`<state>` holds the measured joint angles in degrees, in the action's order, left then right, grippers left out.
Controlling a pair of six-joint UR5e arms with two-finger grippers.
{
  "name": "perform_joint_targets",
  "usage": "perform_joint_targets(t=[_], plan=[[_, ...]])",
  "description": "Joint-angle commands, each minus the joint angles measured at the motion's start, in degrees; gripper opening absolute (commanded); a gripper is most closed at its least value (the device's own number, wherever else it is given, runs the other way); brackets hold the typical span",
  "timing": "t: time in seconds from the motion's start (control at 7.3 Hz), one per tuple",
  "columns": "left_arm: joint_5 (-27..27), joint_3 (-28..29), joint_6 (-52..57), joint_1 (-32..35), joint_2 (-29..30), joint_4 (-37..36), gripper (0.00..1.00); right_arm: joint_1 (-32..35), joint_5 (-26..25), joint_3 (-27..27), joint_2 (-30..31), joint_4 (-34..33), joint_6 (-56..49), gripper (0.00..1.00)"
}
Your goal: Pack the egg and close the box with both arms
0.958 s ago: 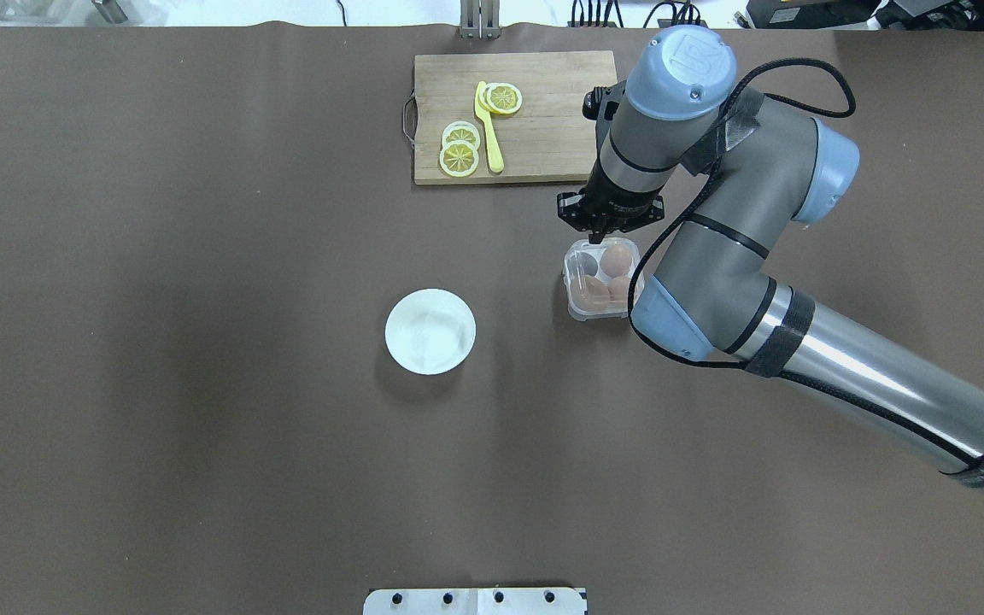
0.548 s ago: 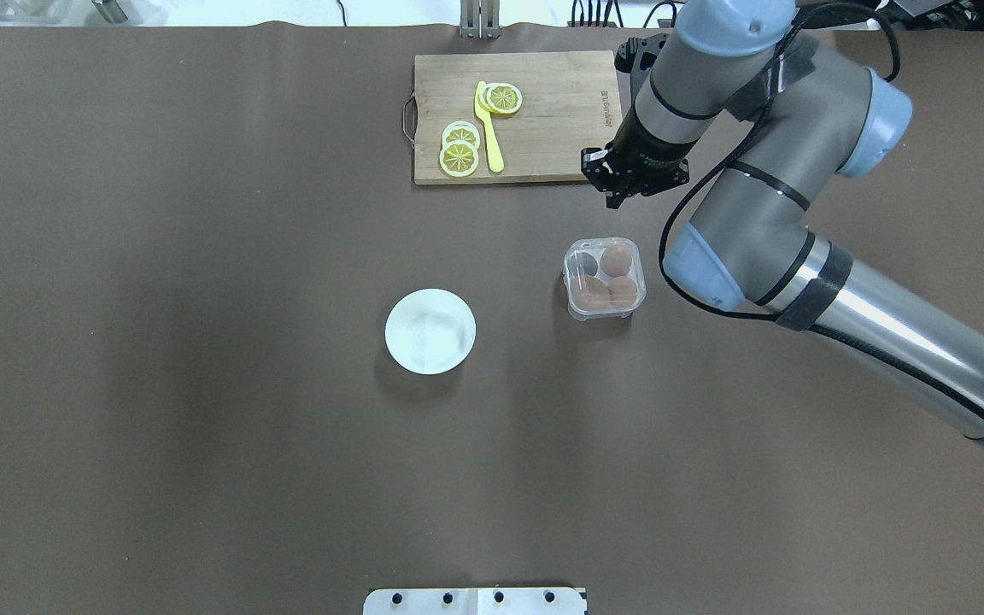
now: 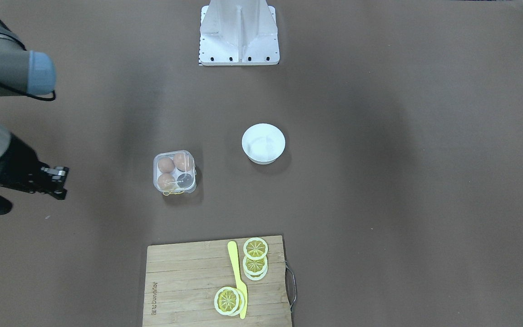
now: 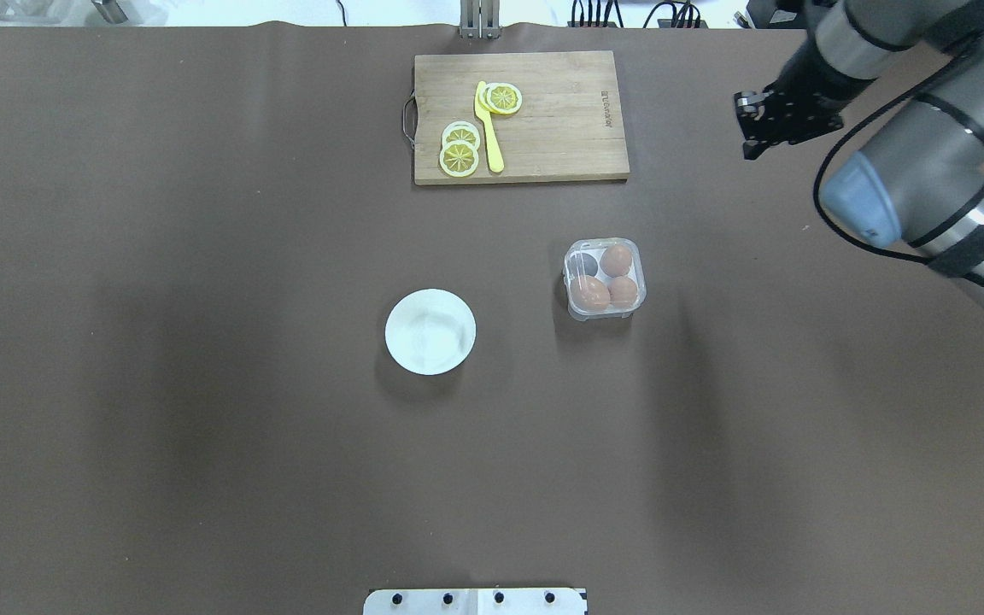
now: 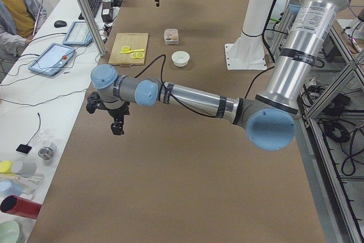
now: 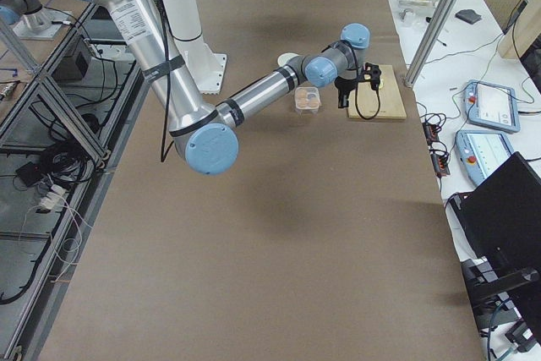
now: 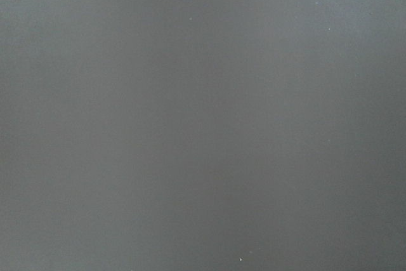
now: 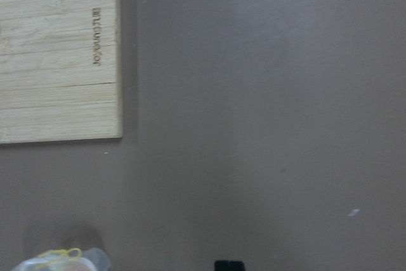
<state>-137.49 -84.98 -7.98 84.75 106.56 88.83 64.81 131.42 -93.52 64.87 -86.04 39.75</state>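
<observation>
Far to the left of the box (image 4: pixel 568 282), well apart from it, the black left tool (image 5: pixel 118 130) hangs over the matte brown table (image 4: pixel 202 427); I cannot tell whether it is released or clenched. Just left of the box sits a round, glossy white bowl (image 4: pixel 391 331). Beyond the box lies a rectangular wooden board (image 4: pixel 560 128) bearing yellow lemon slices (image 4: pixel 459 158). The box is square, clear plastic with rounded corners. Three smooth orange-brown eggs (image 4: pixel 592 293) fill three of its four round cells. Right of and beyond the box, well apart, the right tool (image 4: pixel 751 152) is clenched on nothing.
</observation>
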Motion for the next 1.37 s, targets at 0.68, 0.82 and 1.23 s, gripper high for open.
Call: perform_joint_targets(t=[0.68, 0.82, 1.23], plan=[[5.3, -4.7, 12.4, 4.8, -8.6, 0.6, 0.98, 18.2, 0.5, 0.6, 18.5, -11.1, -37.9, 0.0], [7.3, -6.7, 12.5, 4.5, -14.3, 3.6, 0.98, 18.2, 0.3, 0.7, 19.5, -10.6, -37.9, 0.0], [6.4, -6.8, 12.3, 4.9, -17.2, 4.6, 0.98, 18.2, 0.6, -0.2, 20.2, -10.3, -37.6, 0.99]])
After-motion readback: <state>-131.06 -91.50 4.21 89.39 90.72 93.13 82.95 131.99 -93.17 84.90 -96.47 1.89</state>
